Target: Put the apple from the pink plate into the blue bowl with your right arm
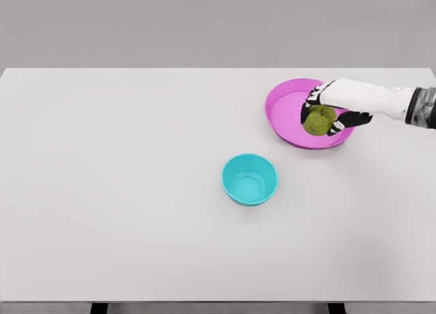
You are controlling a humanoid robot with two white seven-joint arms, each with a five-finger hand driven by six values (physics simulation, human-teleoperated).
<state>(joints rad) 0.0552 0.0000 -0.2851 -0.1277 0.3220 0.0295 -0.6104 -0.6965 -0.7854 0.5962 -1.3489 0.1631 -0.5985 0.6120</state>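
Observation:
A green apple [318, 120] lies in the pink plate [283, 113] at the table's far right. My right hand [325, 113] reaches in from the right edge, its black-tipped fingers curled around the apple from above and from the right side. The blue bowl [249, 179] stands hollow side up near the table's middle, down and to the left of the plate. My left arm does not show.
The white table [122, 191] spans the whole view, its front edge running along the bottom. Two dark table legs peek out below that edge. A plain grey wall stands behind.

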